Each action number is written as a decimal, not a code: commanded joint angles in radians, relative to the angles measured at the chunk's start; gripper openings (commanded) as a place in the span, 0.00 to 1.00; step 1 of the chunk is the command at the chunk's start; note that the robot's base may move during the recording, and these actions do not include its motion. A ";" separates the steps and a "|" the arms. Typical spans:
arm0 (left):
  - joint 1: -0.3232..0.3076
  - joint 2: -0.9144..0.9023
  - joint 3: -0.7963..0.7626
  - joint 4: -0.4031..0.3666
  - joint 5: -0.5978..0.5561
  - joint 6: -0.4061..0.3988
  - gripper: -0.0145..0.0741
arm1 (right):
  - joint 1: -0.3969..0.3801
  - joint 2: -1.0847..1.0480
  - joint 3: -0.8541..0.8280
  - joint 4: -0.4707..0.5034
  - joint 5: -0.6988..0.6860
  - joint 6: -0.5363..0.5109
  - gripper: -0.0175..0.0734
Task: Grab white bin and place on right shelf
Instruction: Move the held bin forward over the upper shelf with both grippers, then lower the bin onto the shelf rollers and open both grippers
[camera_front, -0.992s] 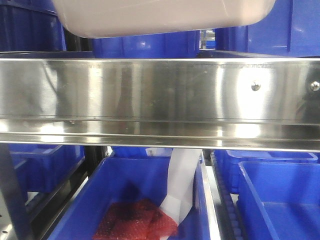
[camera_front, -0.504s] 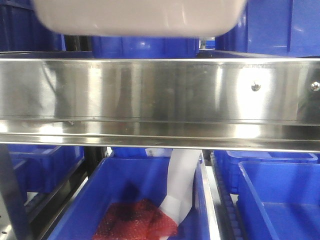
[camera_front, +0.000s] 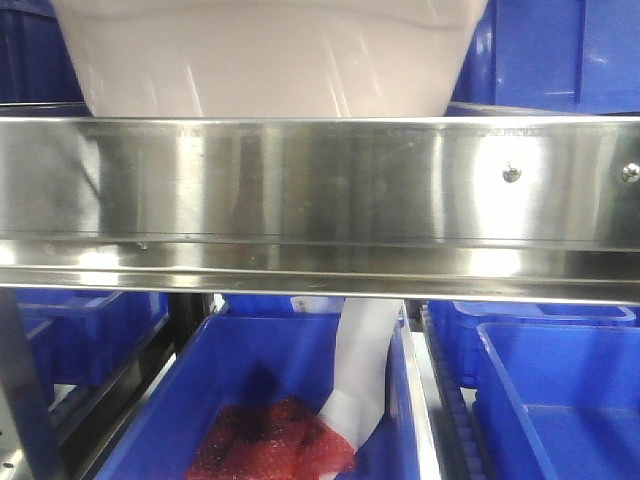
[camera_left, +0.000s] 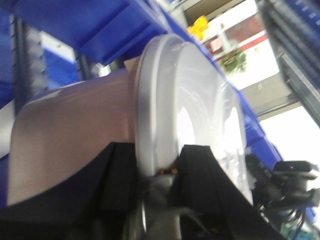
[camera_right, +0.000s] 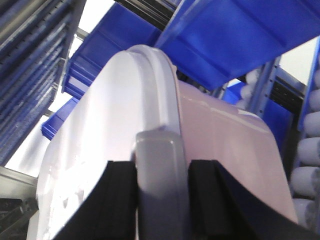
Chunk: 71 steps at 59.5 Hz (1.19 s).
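Your left gripper (camera_left: 157, 172) is clamped across the lid rim of the white bin (camera_left: 90, 130), low centre of its wrist view. Your right gripper (camera_right: 162, 195) pinches the rim at the other end. In the front view the bin fills the top centre, its base hidden behind the right shelf (camera_front: 320, 180). This looks like set-down. You cannot tell whether it is seated, so ease it down level, then release both ends together.

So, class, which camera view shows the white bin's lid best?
The right wrist view: the lid is clear, its rim between the right gripper's fingers. The left wrist view shows it blurred; the front view shows only the white bin's body above the shelf rail.
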 joint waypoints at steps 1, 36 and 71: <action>-0.038 -0.036 -0.035 0.039 0.133 0.041 0.19 | 0.040 -0.051 -0.044 0.041 0.219 -0.041 0.47; -0.038 -0.038 -0.120 0.209 0.205 0.062 0.77 | 0.037 -0.056 -0.196 -0.357 0.106 -0.105 0.89; -0.038 -0.043 -0.353 0.642 0.354 -0.088 0.70 | -0.076 -0.125 -0.234 -0.626 0.084 -0.044 0.88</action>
